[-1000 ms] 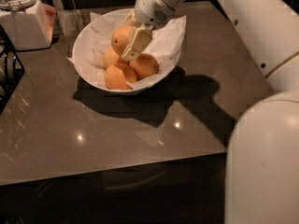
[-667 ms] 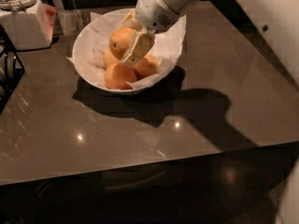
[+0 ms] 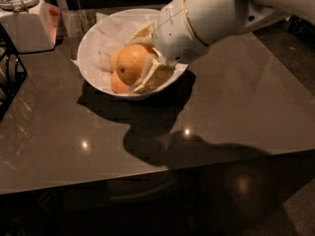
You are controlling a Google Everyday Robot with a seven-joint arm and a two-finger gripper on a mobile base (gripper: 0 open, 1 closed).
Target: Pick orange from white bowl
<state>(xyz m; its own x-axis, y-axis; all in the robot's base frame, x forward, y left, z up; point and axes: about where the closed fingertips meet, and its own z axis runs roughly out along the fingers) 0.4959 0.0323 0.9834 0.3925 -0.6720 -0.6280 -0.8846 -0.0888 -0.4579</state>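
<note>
the gripper claw [image 3: 137,62], clamped on the orange [image 3: 129,64] over the white bowl [image 3: 81,53], seems to have its grasp; the orange is now lifted clear of the other oranges [image 3: 117,83] below.

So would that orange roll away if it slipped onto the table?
The orange, held by the gripper over the white bowl, looks round, so it would probably roll on the flat table. Its smooth peel may be slippery.

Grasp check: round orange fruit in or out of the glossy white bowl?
Out: gripper shut on orange, above other oranges and bowl rim.
</note>
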